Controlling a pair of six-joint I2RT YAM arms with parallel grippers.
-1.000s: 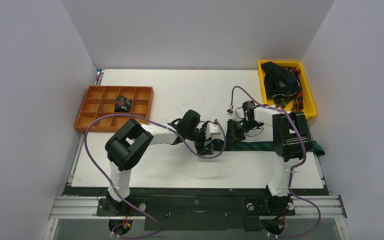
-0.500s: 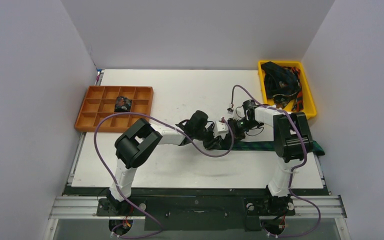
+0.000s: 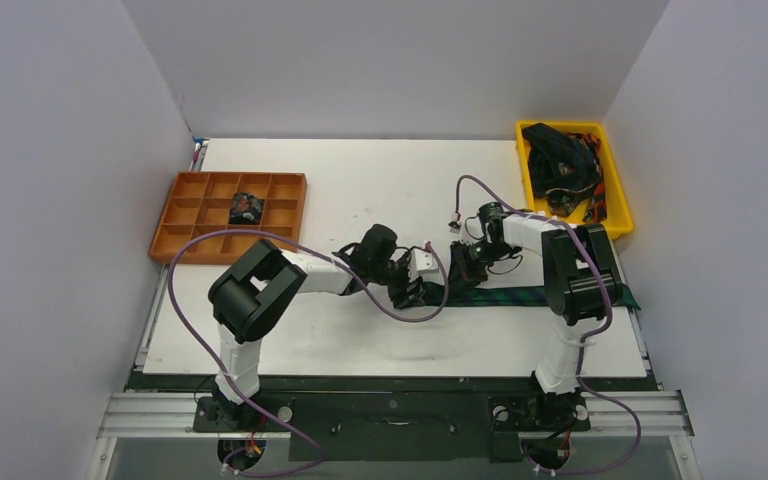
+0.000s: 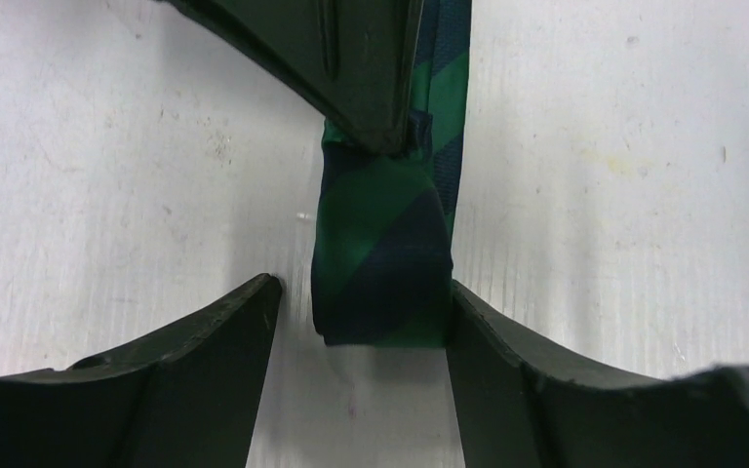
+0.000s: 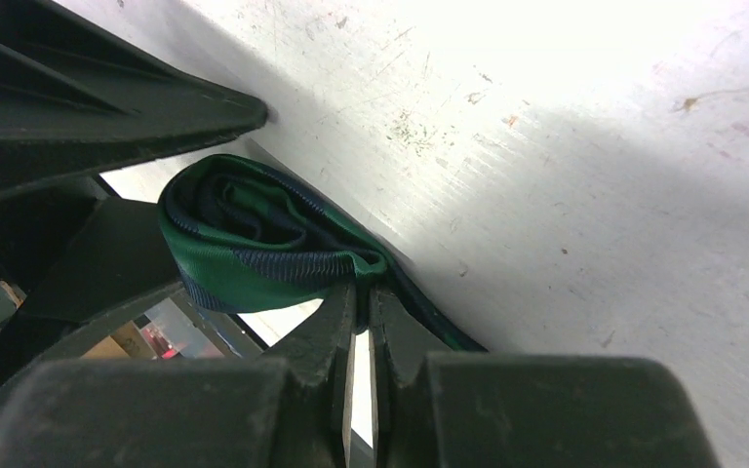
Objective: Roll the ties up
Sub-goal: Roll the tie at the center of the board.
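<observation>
A green and navy plaid tie [image 3: 540, 296] lies flat along the near right of the table. Its left end is wound into a small loose roll [image 4: 380, 263], [image 5: 254, 244]. My right gripper [image 5: 361, 292], [image 3: 463, 268] is shut, pinching the fabric right at the roll. My left gripper [image 4: 361, 288], [image 3: 412, 286] is open around the roll: its right finger [image 4: 546, 380] touches the roll's side, and its left finger [image 4: 176, 370] stands a little apart. Another rolled tie [image 3: 246, 208] sits in a compartment of the orange tray [image 3: 185, 212].
A yellow bin [image 3: 617, 195] at the back right holds a heap of unrolled ties [image 3: 560, 160]. Purple cables [image 3: 190, 275] loop from both arms over the middle of the table. White walls close in the left, back and right.
My left gripper reached right to the roll with narrowed jaws, then drew back left with jaws wider. The right gripper stayed shut on the tie and shifted slightly left.
</observation>
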